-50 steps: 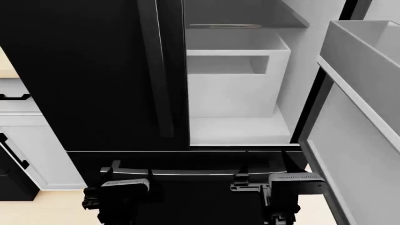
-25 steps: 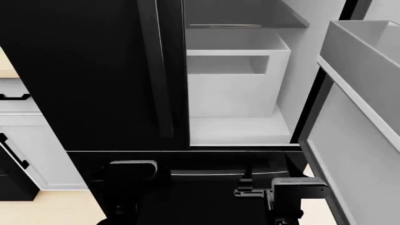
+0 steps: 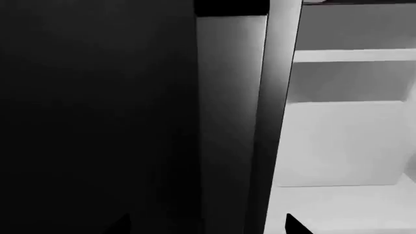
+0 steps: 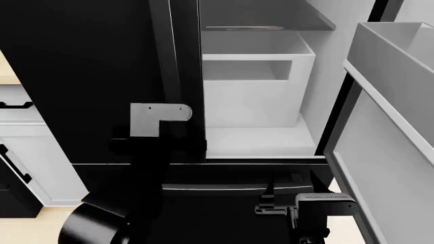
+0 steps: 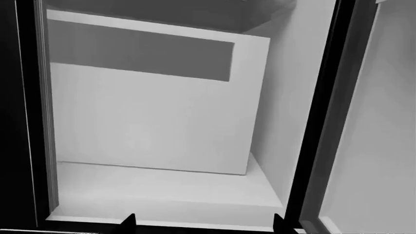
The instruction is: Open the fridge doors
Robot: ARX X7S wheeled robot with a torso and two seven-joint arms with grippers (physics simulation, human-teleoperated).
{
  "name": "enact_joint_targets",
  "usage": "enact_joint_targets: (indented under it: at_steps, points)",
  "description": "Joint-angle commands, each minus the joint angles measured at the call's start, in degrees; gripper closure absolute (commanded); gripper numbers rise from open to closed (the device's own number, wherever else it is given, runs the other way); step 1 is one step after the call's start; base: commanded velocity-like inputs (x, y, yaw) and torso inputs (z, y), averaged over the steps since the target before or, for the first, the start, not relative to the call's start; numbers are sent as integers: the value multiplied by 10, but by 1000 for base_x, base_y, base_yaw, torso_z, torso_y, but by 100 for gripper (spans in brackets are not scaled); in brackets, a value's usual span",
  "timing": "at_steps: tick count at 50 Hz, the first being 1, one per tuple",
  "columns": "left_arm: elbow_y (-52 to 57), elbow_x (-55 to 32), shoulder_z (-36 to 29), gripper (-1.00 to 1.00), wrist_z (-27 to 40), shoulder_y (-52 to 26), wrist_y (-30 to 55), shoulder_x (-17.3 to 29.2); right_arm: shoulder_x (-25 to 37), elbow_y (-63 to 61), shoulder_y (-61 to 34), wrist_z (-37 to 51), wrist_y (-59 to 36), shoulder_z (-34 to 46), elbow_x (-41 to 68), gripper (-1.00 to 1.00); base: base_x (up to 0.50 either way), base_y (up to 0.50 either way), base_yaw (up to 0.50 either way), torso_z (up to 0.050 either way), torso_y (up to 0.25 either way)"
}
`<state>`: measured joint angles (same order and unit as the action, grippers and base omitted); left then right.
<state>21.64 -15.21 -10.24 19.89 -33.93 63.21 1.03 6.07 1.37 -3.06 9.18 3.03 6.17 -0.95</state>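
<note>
1. Fridge doors are standing in different states: the left door (image 4: 81,76) is sitting closed, glossy black, while the right door (image 4: 390,132) is hanging swung open at the head view's right edge, showing its white inner side and a white bin shelf (image 4: 400,46) near the top.
2. Between them the white fridge interior (image 4: 257,96) is lying exposed, with a white drawer box (image 4: 251,91) sitting on a white shelf.
3. The left door's long vertical handle (image 4: 166,66) is running down beside the door's inner edge.
4. The left arm is reaching up in front of the closed door, with the left gripper (image 4: 162,119) sitting at the lower part of that handle; its grey housing is covering the fingers, so I cannot tell whether they are apart or together.
5. In the left wrist view only dark fingertip corners (image 3: 295,225) are showing, with the door edge between them.
6. The right gripper (image 4: 275,201) is hanging low before the black freezer drawer (image 4: 224,185), holding nothing; its fingertips (image 5: 126,223) are standing apart in the right wrist view.
</note>
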Motion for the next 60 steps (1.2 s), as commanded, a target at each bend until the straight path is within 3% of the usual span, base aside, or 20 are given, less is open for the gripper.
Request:
enact_joint_targets:
  at_steps: [1, 23, 37, 38, 46, 60]
  points:
    - [-16, -49, -34, -100, 52, -78, 61, 4, 6, 3, -2, 3, 1, 6, 8, -100, 0, 0, 0, 0, 0]
    - [-188, -26, -90, -100, 65, -140, -15, 23, 14, 6, -7, 12, 0, 20, 19, -100, 0, 0, 0, 0, 0]
    - [-226, -38, -91, -100, 71, -148, -46, 22, 20, 9, -7, 18, 3, 26, 25, -100, 0, 0, 0, 0, 0]
    - [-225, -39, -91, 100, 72, -148, -47, 23, 20, 9, -7, 18, 3, 26, 25, -100, 0, 0, 0, 0, 0]
    - [-206, -50, -91, 100, 84, -140, -43, 26, 23, 6, -7, 21, 2, 30, 28, -100, 0, 0, 0, 0, 0]
    - [-31, -82, -93, 100, 110, -44, 10, 61, 27, 5, -8, 27, 0, 36, 31, -100, -1, 0, 0, 0, 0]
